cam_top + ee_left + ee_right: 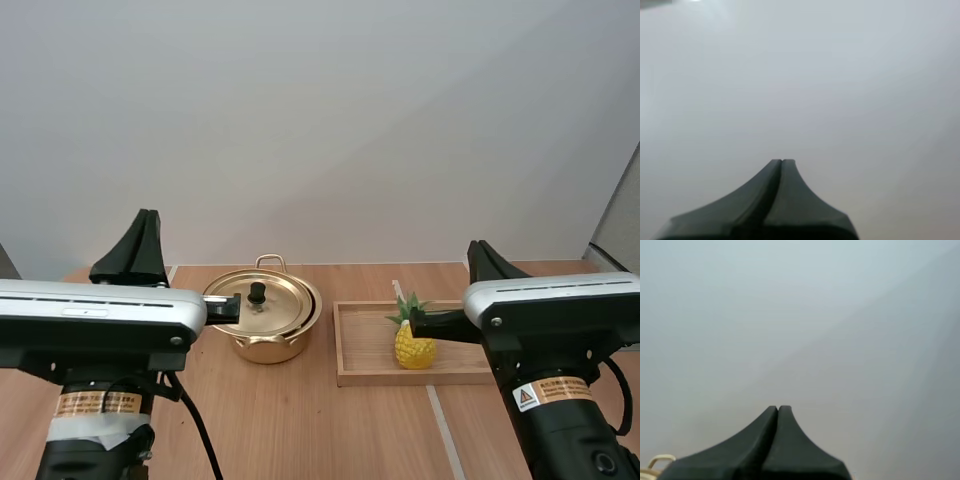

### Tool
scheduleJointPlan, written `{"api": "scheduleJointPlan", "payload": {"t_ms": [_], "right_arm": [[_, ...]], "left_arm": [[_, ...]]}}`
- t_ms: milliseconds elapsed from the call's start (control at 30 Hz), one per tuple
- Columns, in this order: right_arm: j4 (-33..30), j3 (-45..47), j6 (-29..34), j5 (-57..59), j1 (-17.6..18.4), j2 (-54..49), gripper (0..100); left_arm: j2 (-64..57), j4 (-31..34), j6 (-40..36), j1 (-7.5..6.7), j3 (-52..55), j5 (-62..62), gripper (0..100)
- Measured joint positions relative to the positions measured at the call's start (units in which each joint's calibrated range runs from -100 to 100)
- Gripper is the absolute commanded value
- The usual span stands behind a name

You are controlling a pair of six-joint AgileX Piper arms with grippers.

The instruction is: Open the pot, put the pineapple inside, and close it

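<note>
My left gripper (782, 161) and right gripper (778, 407) were moving clear above the table (300, 425), fingers pressed together on nothing. Beyond, the lid (258, 305) sat on the brass pot (265, 345). The pineapple (414, 347) stood upright in the wooden tray (365, 372) beside the pot, on my right arm's side.

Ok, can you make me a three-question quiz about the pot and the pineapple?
1. Where is the pineapple? A. in the pot B. on the wooden tray C. on the lid
2. What colour is the pot? A. red B. blue C. gold
3. Is the pot open or shut? A. shut, lid on B. open, lid on the tray C. open, lid missing
Answers: B, it stands on the tray beside the pot; C, its metal shines gold; A, the lid sits on it.
</note>
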Motion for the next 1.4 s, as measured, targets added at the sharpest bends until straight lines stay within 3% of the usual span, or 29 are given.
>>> {"api": "scheduleJointPlan", "payload": {"t_ms": [200,400,533,800,1400], "right_arm": [[0.12,0.0,0.0,-22.76,0.0,-0.1,0],[0.12,0.0,-0.94,-41.66,0.0,-0.1,0],[1.87,-3.22,-3.02,-36.27,0.0,-0.1,0],[6.85,-22.08,-3.42,-7.52,0.0,0.62,0],[5.32,-48.19,-5.78,-2.91,0.0,20.84,0]], "left_arm": [[-0.04,1.35,0.0,0.0,-0.17,-11.68,0],[-0.14,1.99,0.0,0.0,-5.22,-7.43,0],[-0.14,1.99,0.0,0.0,-11.52,1.04,0],[1.19,2.07,0.0,0.0,-23.92,9.35,0],[21.33,2.07,-1.0,0.0,-48.91,14.34,0]]}}
